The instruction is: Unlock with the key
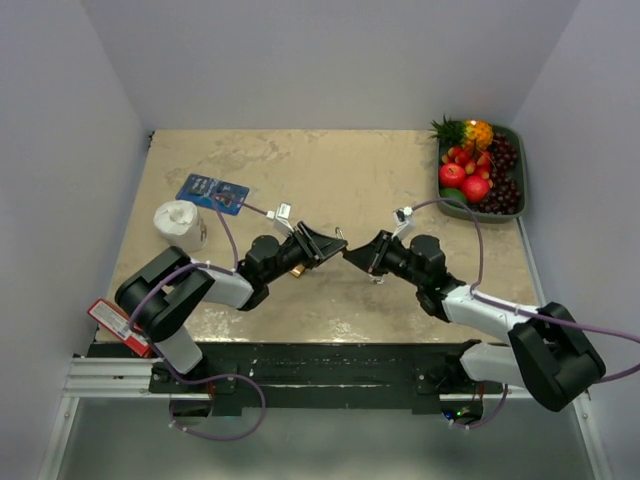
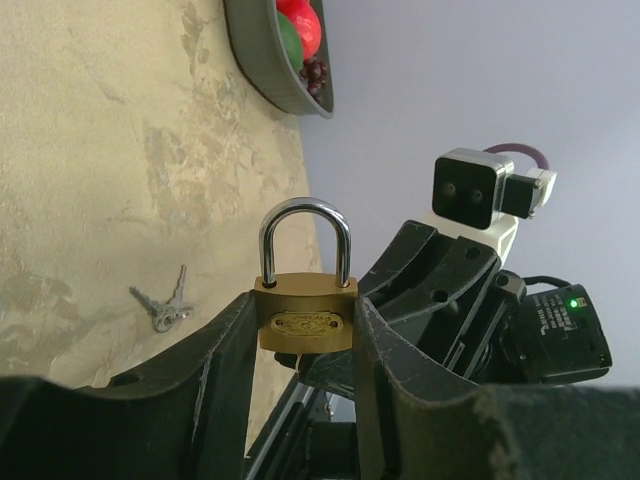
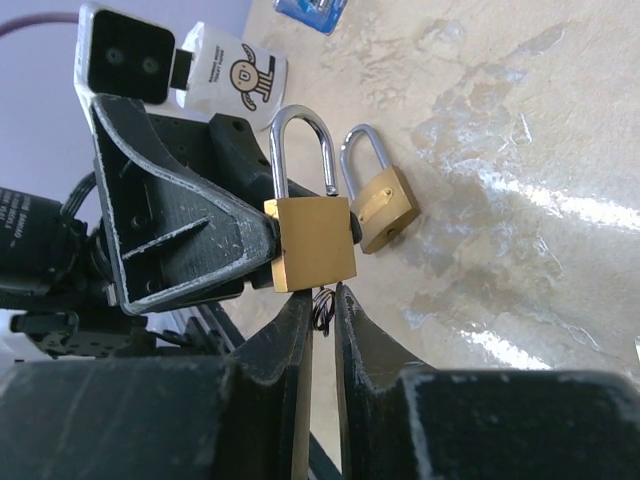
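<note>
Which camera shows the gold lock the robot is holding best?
The left wrist view: the padlock sits centred, front face and shut shackle clear, in the left tool. The right wrist view shows its plain side. From the top it is too small to make out.

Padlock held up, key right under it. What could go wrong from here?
The left tool grips the padlock only by its side faces, so twisting the key could rotate it loose. The key sits nearly hidden in the right tool; so shallow a pinch may slip.
</note>
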{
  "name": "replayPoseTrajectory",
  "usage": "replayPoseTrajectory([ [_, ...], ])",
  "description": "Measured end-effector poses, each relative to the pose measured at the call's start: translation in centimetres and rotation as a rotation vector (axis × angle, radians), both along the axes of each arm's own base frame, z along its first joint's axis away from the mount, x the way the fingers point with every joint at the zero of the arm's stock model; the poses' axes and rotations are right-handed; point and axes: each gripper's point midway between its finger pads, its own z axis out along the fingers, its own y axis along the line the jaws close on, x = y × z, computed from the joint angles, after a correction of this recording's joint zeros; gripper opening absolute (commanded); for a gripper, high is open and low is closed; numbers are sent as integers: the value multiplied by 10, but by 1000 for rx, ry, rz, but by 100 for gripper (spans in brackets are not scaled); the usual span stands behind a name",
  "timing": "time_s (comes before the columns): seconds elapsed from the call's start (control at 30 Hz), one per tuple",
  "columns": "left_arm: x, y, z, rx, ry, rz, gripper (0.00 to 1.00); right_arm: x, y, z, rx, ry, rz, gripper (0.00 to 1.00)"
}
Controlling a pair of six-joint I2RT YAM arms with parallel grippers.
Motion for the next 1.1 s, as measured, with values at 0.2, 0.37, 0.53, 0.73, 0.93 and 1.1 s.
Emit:
replayPoseTrajectory([
  [0.2, 3, -12, 9, 35, -39, -53, 0, 0, -10, 7, -86, -56, -11, 17],
  [0.37, 11, -21, 16, 85, -68, -82, 0, 3, -17, 15, -149, -117, -17, 43],
  [0.53, 22, -13, 6, 146, -58, -71, 0, -3, -16, 13, -182, -140, 25, 61],
  [0.73, 39, 1, 0, 207, -81, -61, 0, -13, -12, 19, -171, -168, 88, 68],
  [0.93, 41, 21, -12, 267, -111, -144, 0, -8, -6, 35, -131, -210, 131, 69],
  [1.1, 31, 38, -33, 369, -96, -270, 0, 23, -4, 53, -110, -256, 142, 69],
])
